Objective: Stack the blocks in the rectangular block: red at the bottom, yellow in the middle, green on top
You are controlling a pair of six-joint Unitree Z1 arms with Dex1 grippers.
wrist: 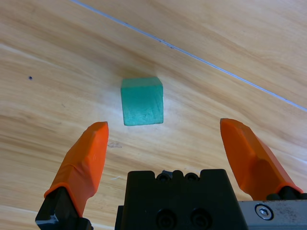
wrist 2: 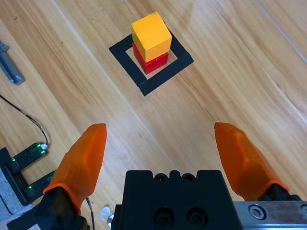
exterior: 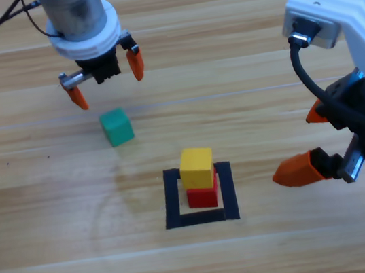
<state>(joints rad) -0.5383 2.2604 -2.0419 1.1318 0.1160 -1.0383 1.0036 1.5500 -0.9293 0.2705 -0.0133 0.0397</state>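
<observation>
Left gripper (exterior: 104, 78) spread above green (exterior: 117, 127), lined up for a grab. Yellow (exterior: 197, 167) atop red (exterior: 203, 196) inside outline (exterior: 173, 199). Right gripper (exterior: 312, 142) spread, parked aside.

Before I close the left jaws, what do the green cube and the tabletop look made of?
Green cube: probably painted wood, matte; faint grain streaks show through the teal face in the left wrist view. Tabletop: wood or wood-look laminate, smooth with a mild sheen; plank seams and grain lines run across it.
</observation>
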